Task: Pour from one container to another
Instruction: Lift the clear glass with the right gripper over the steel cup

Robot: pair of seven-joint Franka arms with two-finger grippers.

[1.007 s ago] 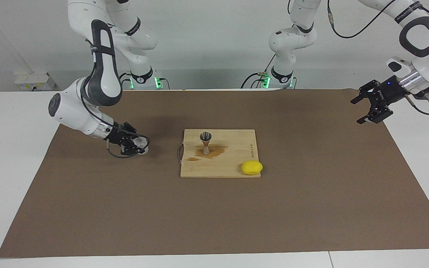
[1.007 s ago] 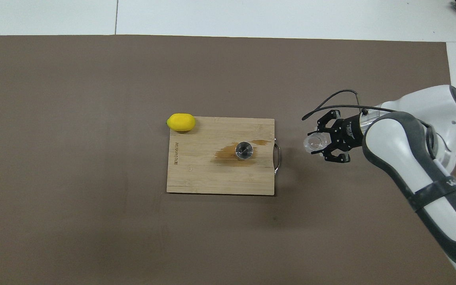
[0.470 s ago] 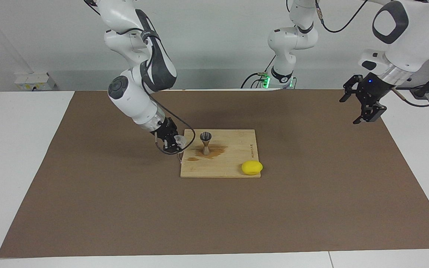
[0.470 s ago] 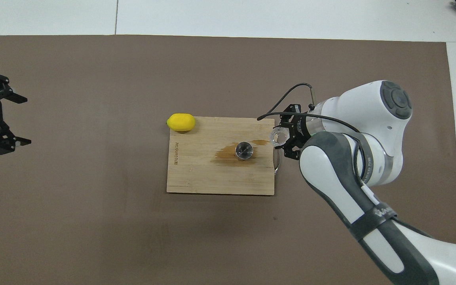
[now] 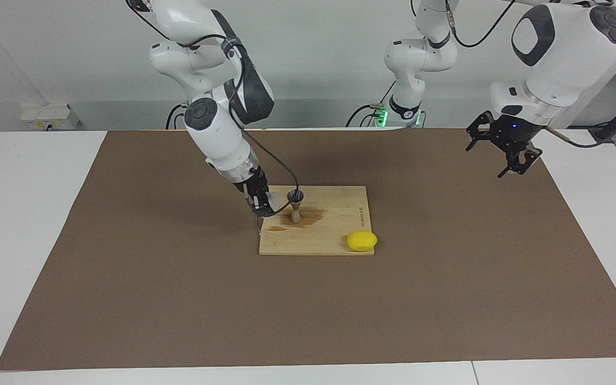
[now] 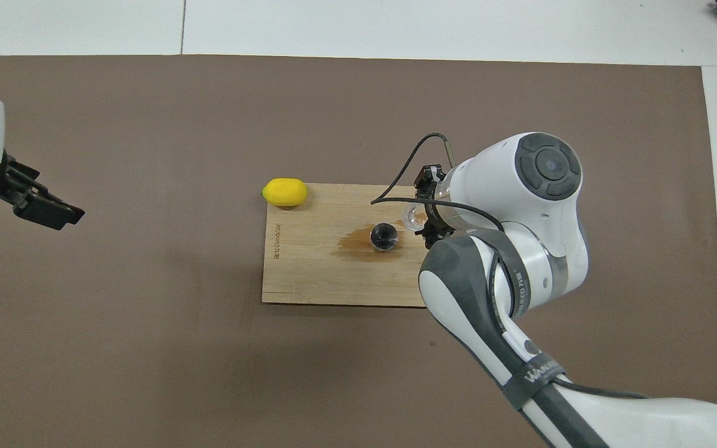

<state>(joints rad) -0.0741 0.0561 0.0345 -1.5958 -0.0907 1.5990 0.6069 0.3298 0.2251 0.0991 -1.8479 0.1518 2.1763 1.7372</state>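
Glass cup (image 5: 272, 201) sits clamped in the right gripper (image 5: 265, 205), held just beside the jigger (image 5: 295, 206) on the cutting board (image 5: 335, 235); left gripper (image 5: 507, 152) waits, fingers spread.

Clear faceted glass cup (image 5: 272, 200) just beside upright metal jigger (image 5: 295, 205)

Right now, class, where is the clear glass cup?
The clear glass cup is held in the right gripper, just above the wooden cutting board, beside the metal jigger.
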